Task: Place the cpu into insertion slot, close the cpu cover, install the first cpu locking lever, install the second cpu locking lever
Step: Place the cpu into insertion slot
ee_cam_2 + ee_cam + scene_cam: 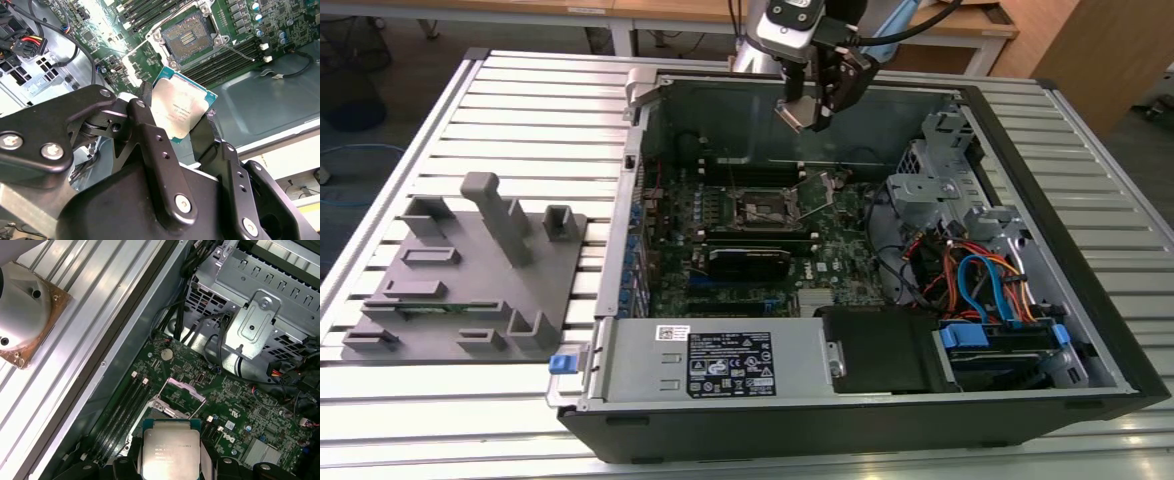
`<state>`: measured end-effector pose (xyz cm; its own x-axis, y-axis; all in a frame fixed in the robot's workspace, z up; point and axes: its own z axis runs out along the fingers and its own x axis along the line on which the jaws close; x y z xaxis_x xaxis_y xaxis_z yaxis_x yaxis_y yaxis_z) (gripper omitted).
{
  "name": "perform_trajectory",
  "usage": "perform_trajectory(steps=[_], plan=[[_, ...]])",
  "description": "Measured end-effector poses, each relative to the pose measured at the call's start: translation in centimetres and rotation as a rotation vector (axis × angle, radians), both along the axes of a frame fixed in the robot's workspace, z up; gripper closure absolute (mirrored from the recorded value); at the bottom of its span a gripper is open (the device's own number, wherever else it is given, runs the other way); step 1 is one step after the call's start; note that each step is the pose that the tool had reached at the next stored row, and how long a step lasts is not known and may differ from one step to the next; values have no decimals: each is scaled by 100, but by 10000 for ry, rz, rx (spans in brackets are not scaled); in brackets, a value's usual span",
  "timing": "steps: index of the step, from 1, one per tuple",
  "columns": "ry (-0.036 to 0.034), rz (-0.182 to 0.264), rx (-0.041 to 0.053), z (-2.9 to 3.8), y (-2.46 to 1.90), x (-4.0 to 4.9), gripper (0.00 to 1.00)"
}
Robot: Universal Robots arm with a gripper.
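Slatted metal surface. On it, an open computer case, green board facing up. On the exterior view's left of the case, a grey fixture with upright posts.

Gripper up over the far wall of the case, well clear of the board. Fingers clamped on the cpu by two opposite edges, silver top in plain sight. Cpu in the air, tilted, touching nothing but the fingers.

Insertion slot near the middle of the board, well apart from the cpu. Slot uncovered, contact field showing inside the metal rim. Thin wire lever lying out just beside the slot. Long memory sockets alongside.
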<state>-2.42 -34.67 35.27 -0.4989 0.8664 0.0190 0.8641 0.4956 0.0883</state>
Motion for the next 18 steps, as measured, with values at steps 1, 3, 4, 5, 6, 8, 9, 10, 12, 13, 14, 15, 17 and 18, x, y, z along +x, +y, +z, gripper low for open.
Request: perform_trajectory(steps=[1,3,4,5,6,8,9,10,12,13,14,15,17,18], plan=[[0,-5,0,0,0,0,46],[0,-14,0,0,0,0,46],[0,-20,0,0,0,0,46],[0,-25,0,0,0,0,46],[0,-30,0,0,0,0,46],[0,-39,0,0,0,0,46],[0,-43,0,0,0,0,46],[0,-47,0,0,0,0,46],[0,-57,0,0,0,0,46],[0,-67,0,0,0,0,46],[0,-90,0,0,0,0,46],[0,-124,1,-1,0,0,46],[0,-214,0,-1,0,0,46],[0,-259,0,-1,0,0,46]])
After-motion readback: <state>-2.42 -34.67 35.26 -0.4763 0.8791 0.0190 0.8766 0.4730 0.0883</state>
